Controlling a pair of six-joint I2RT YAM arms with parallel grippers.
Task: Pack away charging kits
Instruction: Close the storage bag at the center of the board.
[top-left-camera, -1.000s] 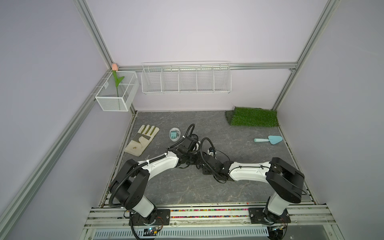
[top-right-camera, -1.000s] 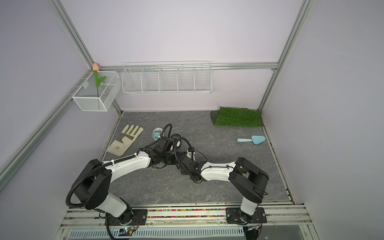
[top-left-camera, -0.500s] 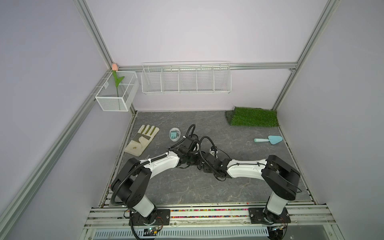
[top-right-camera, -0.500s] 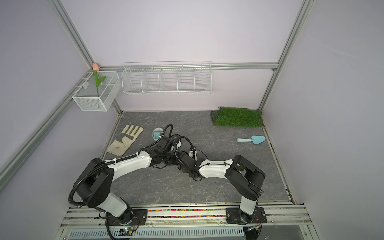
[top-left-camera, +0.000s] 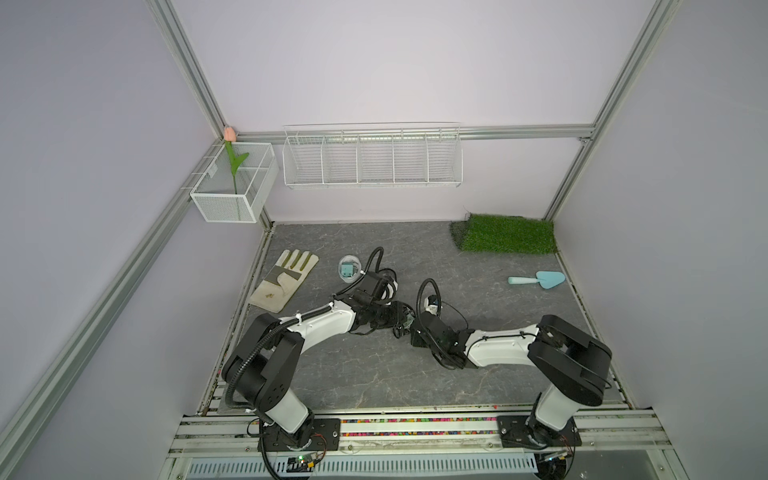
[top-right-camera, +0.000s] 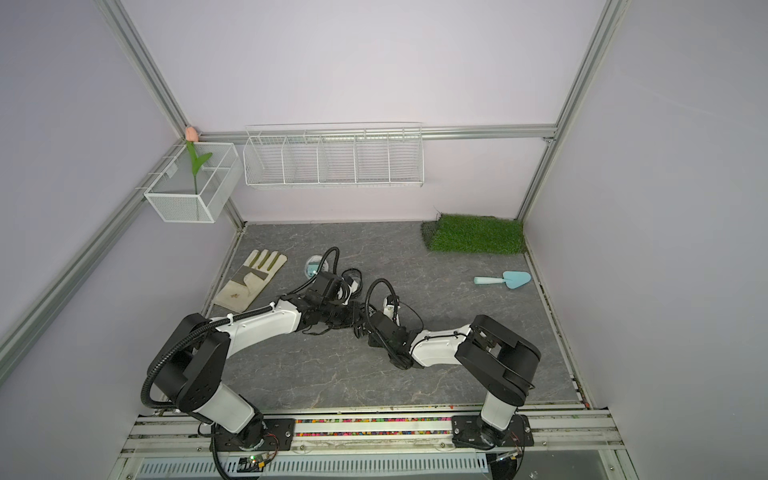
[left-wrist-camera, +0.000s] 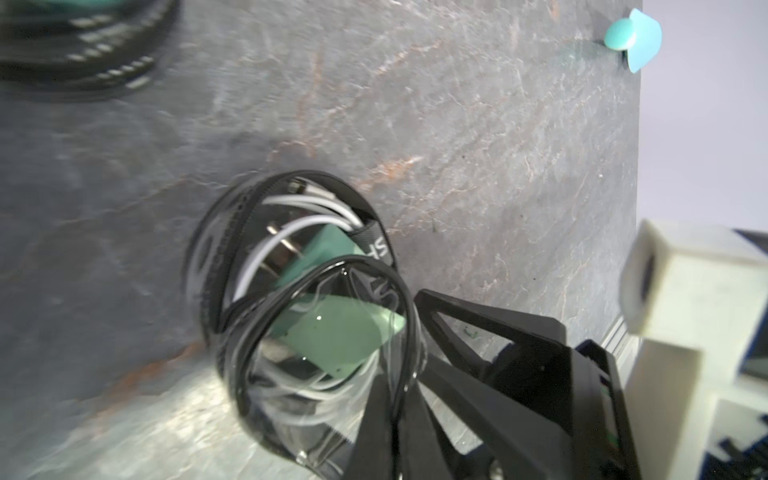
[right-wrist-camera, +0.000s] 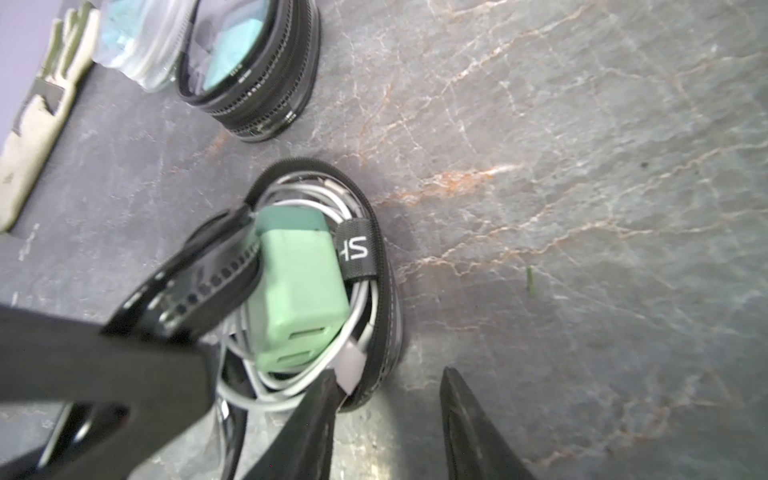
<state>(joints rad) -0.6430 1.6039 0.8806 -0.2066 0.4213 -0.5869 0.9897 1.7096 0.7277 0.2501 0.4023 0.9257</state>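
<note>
charger block (right-wrist-camera: 299, 291), mint green, lies in an open round case (right-wrist-camera: 388, 316) with a black zip rim, near the middle of the worktop (top-left-camera: 374, 374) where the two arms meet. a coiled white cable (right-wrist-camera: 363, 309) loops around the block inside the same case, and a black strap (right-wrist-camera: 357, 249) with white lettering crosses the coil beside the block. the left fingers (left-wrist-camera: 386, 415) are closed on the rim of the case's clear lid (left-wrist-camera: 409, 328), which stands tilted up off the base; the block shows green through its window. the right fingers (right-wrist-camera: 469, 428) stand apart with bare worktop between them and grip nothing; one of them is just beside the cable's plug end at the rim of the case. farther back stand a second black-rimmed case (right-wrist-camera: 257, 83) and, right beside it, a clear pale-rimmed case (right-wrist-camera: 133, 41), each with a teal block inside. a work glove (top-left-camera: 284, 280) lies near the left edge of the worktop, and a light-blue trowel (top-left-camera: 538, 280) lies well apart on the right side.
</note>
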